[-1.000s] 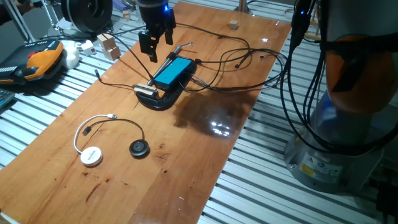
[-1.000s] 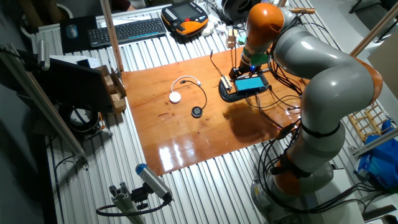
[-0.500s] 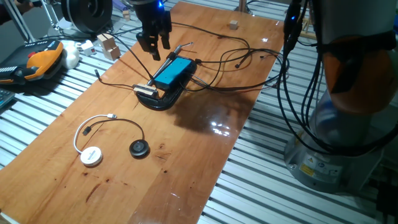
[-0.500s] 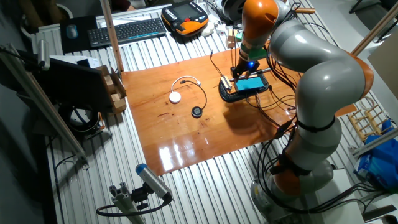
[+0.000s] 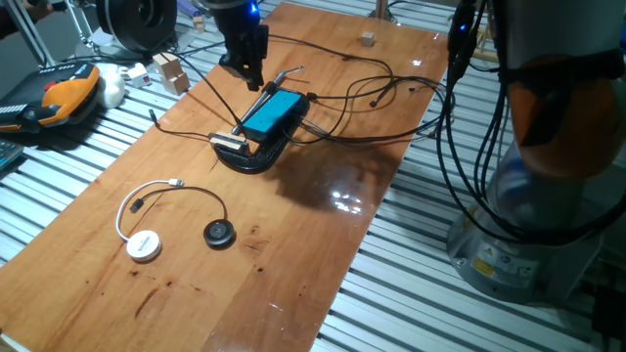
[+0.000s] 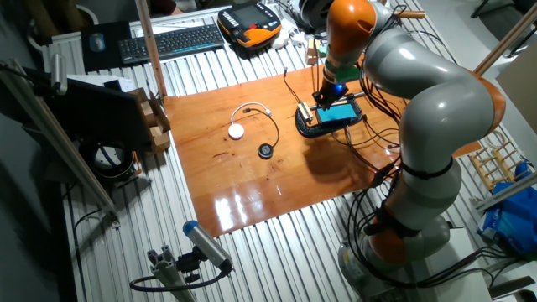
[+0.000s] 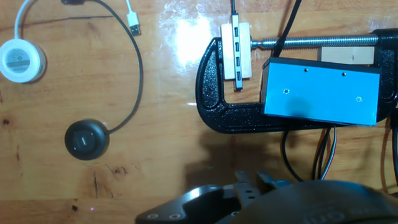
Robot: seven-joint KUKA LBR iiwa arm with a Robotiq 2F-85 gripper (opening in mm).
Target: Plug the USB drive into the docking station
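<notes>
I see the gripper [image 5: 248, 68] above the table's [image 5: 293, 244] far end — fingers look nearly closed, w/ nothing visible between. Dock [image 7: 321, 93] sits in the black clamp [image 7: 219, 99] — hub [image 7: 237, 51] beside it.

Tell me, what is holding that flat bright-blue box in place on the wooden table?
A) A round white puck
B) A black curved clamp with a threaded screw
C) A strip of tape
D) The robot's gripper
B: in the hand view the flat bright-blue box sits within the black curved clamp, whose threaded screw runs along its top edge; the gripper is off it.
</notes>
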